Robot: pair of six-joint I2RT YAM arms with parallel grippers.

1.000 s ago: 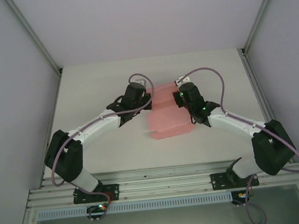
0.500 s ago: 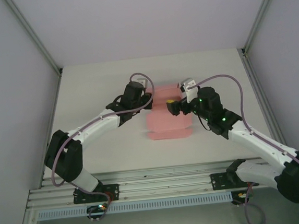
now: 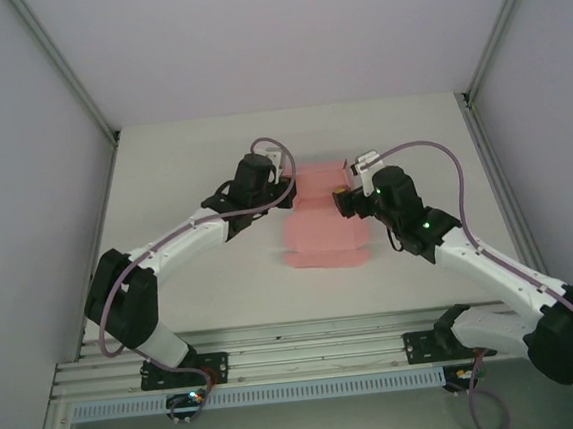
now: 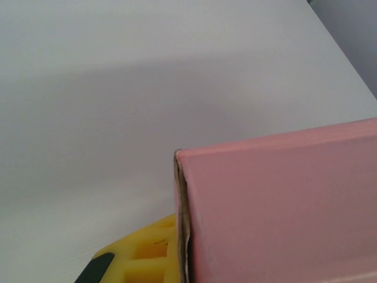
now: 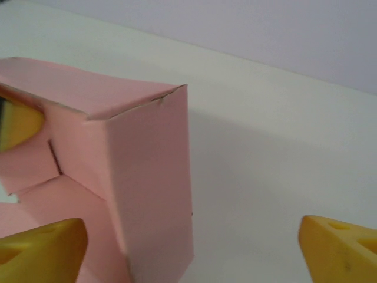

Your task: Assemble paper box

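The pink paper box [image 3: 320, 234] lies partly folded in the middle of the table, its far walls raised. My left gripper [image 3: 286, 188] is shut on the box's far-left wall. In the left wrist view that wall [image 4: 283, 206] stands edge-on against one yellow finger [image 4: 138, 256]. My right gripper [image 3: 343, 202] is open at the box's far-right side. In the right wrist view its yellow fingertips [image 5: 41, 250] stand wide apart. A raised pink wall [image 5: 147, 171] reaches down between them, nearer the left one and apart from both.
White table [image 3: 202, 282] with grey side walls and metal corner posts [image 3: 64, 78]. The aluminium rail [image 3: 309, 358] carrying both arm bases runs along the near edge. Bare tabletop lies behind the box and to either side of the arms.
My right gripper has let go of the box's right side, opened and drawn back to the right, then edged back toward the box. The left gripper keeps its grip in place.
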